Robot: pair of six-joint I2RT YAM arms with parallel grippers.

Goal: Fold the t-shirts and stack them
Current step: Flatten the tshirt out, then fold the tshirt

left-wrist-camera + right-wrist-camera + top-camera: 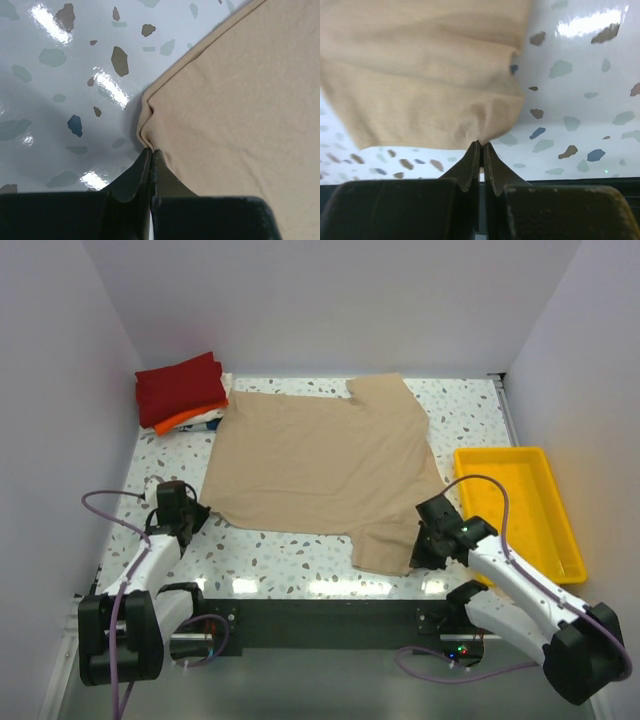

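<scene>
Tan t-shirt (320,470) showing soft, matt cloth, stitched hem running along edge. Tabletop (270,560) around t-shirt gleaming glossy and smooth, speckled stone-look, throwing back lamp glare. Yellow tray (545,510) right of t-shirt looking like smooth, slightly shiny plastic. Dark red shirt (180,388) far-left of t-shirt showing matt cloth. Left gripper (150,150) and right gripper (481,144) showing dark, matt, faintly grainy surface.

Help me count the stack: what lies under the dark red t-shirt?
Under the dark red t-shirt an orange t-shirt edges out, then white cloth, then dark blue cloth.
</scene>
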